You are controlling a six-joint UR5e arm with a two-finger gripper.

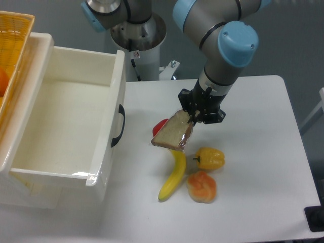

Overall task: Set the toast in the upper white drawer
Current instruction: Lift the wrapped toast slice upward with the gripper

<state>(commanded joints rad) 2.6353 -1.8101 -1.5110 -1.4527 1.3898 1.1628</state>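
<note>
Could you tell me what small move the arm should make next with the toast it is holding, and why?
Probably carry it leftward, staying high. The claw holds the toast tilted above the table, over the banana and a red item, while the upper white drawer sits open to the left, and its front wall with the black handle must be cleared.

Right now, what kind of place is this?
Probably a robot lab test bench: an arm whose gripper holds toast above a white table, toy-like food such as a banana, and an open drawer.
</note>
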